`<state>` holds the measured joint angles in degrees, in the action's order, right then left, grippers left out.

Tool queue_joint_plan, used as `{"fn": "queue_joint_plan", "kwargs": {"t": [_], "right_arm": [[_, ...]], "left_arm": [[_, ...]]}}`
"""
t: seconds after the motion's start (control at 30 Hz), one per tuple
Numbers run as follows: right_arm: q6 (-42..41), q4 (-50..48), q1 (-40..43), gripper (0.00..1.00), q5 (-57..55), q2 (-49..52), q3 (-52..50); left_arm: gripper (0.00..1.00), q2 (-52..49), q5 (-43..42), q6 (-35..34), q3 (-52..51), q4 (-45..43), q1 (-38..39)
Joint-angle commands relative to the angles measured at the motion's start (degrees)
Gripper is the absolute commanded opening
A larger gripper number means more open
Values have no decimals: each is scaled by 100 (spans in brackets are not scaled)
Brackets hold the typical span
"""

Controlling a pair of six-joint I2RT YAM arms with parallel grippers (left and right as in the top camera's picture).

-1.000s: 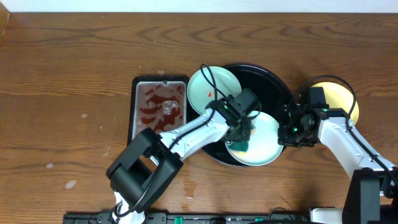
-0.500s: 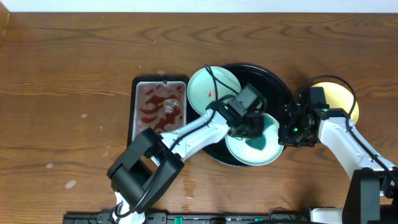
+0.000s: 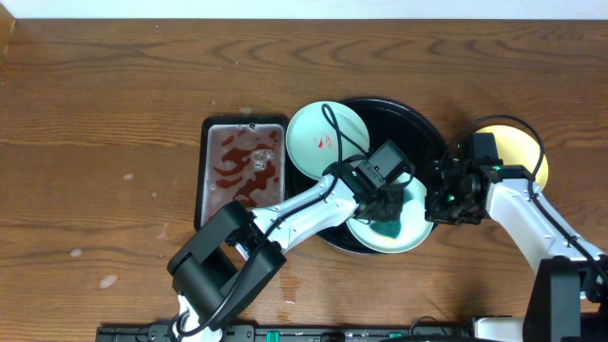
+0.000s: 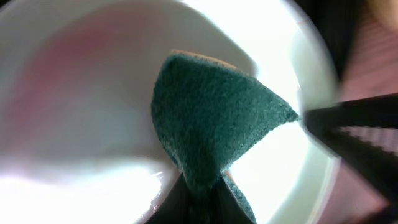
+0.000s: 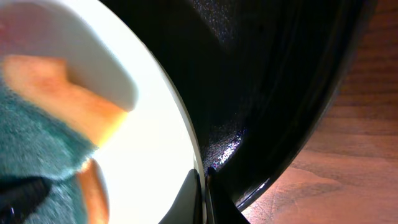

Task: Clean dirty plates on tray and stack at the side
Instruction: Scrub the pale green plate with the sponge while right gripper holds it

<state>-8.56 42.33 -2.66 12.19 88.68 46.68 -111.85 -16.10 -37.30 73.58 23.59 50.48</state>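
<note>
Because the smeared mint plate (image 3: 309, 142), right of the stained metal pan (image 3: 242, 166), overhangs the black tray's (image 3: 423, 128) rim, the left arm (image 3: 304, 199) could knock it off. The left fingers (image 3: 385, 201), pinched on a green sponge (image 4: 211, 124), press it into a second mint plate (image 3: 408, 233) at the tray's front. The right fingers (image 5: 203, 186) clamp its rim, and a hard stroke could wrench it loose toward the yellow plate (image 3: 524, 152).

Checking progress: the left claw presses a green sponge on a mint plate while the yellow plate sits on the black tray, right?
No. The overhead view shows the yellow plate off the black tray, on the tabletop beside it; the rest holds.
</note>
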Motion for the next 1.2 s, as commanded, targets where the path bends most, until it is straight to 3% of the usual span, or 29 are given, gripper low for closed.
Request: {"fn": "queue_joint_plan", "kwargs": {"t": [0.0, 0.13, 0.3, 0.63, 1.17], "right_arm": [[-15, 31, -44, 1, -164, 57, -68], [-17, 33, -44, 1, -164, 57, -68], [-15, 33, -44, 1, -164, 57, -68], [-17, 31, -44, 1, -164, 57, -68], [-17, 33, -44, 1, -162, 57, -68]], "left_arm": [[8, -28, 750, 304, -98, 297, -74], [7, -22, 929, 695, -96, 479, -289], [7, 107, 835, 708, 20, 660, -654], [7, 374, -1071, 562, 44, -245, -562], [7, 20, -162, 254, -9, -487, 59]]}}
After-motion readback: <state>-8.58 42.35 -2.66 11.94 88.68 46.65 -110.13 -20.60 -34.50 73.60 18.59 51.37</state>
